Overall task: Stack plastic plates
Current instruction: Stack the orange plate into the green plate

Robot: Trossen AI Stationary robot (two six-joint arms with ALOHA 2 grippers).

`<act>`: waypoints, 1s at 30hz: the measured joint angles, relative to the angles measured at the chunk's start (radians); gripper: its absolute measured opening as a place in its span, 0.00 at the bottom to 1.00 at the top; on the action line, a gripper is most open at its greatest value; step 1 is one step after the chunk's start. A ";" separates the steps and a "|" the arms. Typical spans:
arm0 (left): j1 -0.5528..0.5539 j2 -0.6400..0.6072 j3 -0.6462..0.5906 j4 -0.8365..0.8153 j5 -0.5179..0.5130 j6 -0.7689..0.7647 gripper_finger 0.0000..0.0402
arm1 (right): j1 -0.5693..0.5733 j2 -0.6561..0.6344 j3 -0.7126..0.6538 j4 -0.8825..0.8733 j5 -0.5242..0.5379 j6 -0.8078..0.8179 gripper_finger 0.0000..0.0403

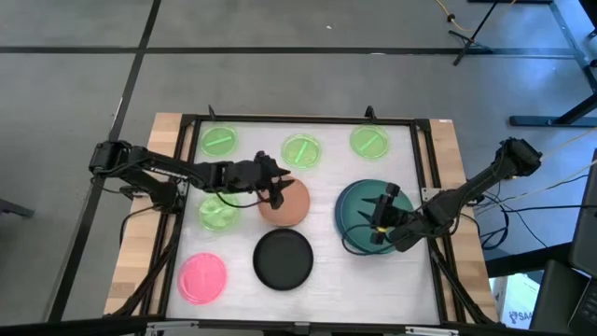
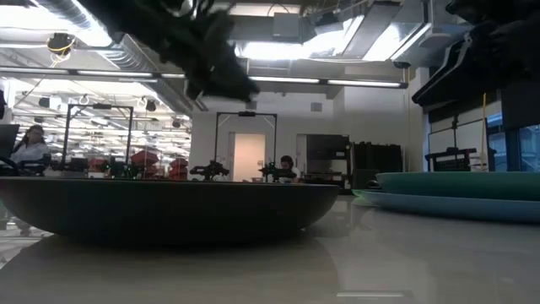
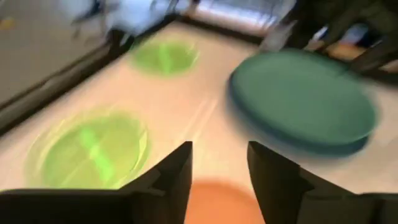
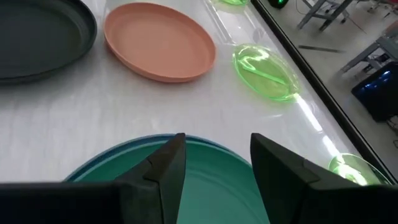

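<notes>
Tan-orange plate (image 1: 285, 203) lies under the left tool (image 1: 276, 194) (fingers parted, gripping nothing).

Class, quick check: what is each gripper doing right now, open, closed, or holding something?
Left gripper: jaws open, empty, above the tan-orange plate.
Right gripper: jaws open, empty, over the teal-green plate.

The left gripper (image 3: 219, 180) hangs above the pale desk (image 3: 199, 118), its two dark fingers (image 3: 171, 177) parted with a gap between them. Just under them lies the tan-orange plate (image 3: 217, 200). Beyond sit two lime-green plates (image 3: 90, 149), apart from each other, and the teal-green plate (image 3: 305, 96), seemingly resting on a blue one, though blur hides the edge.
</notes>
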 joint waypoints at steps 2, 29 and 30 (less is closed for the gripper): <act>0.016 0.000 0.000 -0.072 -0.022 -0.036 0.40 | 0.000 0.003 0.000 0.014 0.001 0.000 0.43; 0.268 0.212 0.000 -0.441 0.275 -0.160 0.41 | 0.000 0.003 0.000 0.059 0.052 -0.080 0.43; 0.269 0.216 0.000 -0.439 0.277 -0.154 0.41 | 0.000 0.003 0.000 0.059 0.060 -0.080 0.43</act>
